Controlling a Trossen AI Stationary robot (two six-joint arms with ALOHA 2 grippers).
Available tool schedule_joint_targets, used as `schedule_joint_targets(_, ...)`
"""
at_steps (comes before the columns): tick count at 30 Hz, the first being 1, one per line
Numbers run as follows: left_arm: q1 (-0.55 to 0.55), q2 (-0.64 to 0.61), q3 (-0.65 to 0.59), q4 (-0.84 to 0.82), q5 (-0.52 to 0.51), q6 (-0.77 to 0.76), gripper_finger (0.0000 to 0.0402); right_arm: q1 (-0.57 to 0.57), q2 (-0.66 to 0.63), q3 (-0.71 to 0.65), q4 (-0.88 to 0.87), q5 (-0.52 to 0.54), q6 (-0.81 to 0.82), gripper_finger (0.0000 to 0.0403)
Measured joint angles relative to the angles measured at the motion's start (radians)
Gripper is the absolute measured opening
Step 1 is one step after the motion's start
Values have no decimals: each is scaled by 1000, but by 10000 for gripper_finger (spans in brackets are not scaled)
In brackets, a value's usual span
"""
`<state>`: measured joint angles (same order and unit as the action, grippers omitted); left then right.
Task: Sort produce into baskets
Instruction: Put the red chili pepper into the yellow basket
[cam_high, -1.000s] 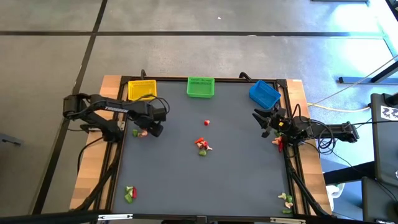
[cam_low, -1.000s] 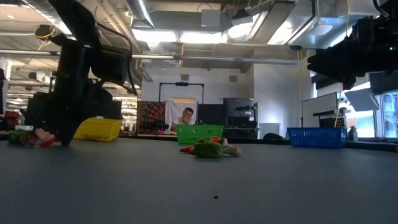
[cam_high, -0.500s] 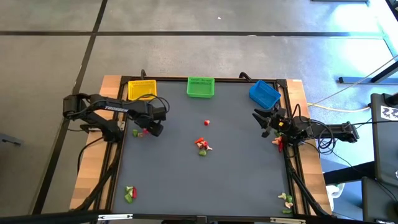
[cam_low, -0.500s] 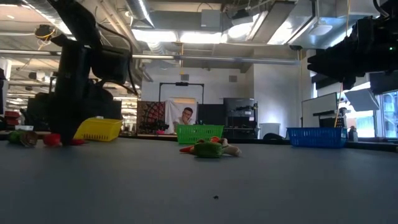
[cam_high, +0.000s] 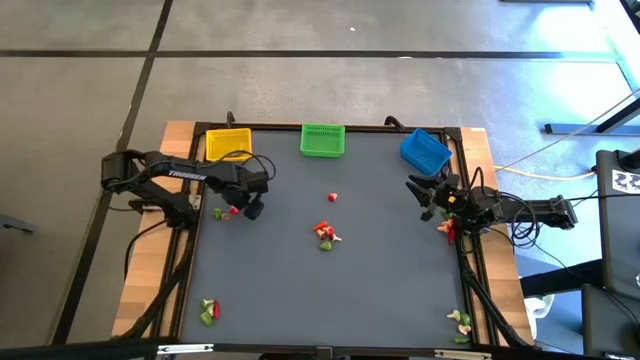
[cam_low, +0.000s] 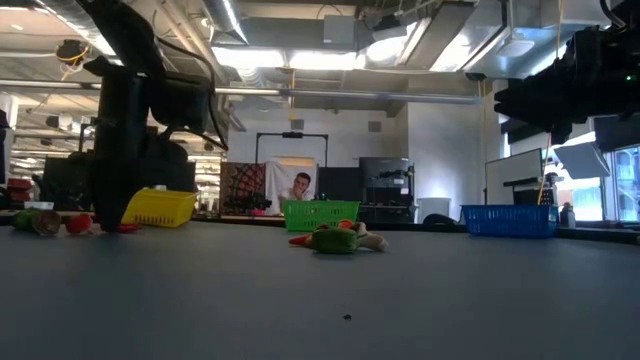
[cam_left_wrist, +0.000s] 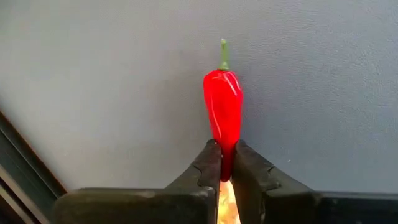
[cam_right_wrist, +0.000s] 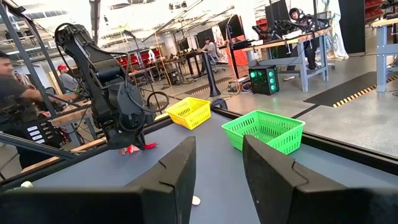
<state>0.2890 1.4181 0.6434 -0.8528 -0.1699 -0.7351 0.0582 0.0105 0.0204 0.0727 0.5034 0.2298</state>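
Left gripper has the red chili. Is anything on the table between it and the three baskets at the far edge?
Nothing visible. The left gripper is shut on the red chili; bare mat lies between it and the yellow basket, the nearest one.

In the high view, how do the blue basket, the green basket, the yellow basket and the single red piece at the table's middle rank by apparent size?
1. Blue basket, green basket and yellow basket: too alike to rank.
2. Single red piece: far smallest.

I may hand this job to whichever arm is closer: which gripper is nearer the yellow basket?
Left. The left gripper, shut on a red chili pepper, sits just in front of the yellow basket; the right gripper waits across the table, below the blue basket.
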Motion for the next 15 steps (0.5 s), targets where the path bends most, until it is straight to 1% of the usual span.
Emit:
schedule_joint_targets(7,0,-3,0,0,1,9,25,0,0,0,0,0,0,134)
schedule_joint_targets(15,0,-33,18,0,1,14,27,0,0,0,0,0,0,134)
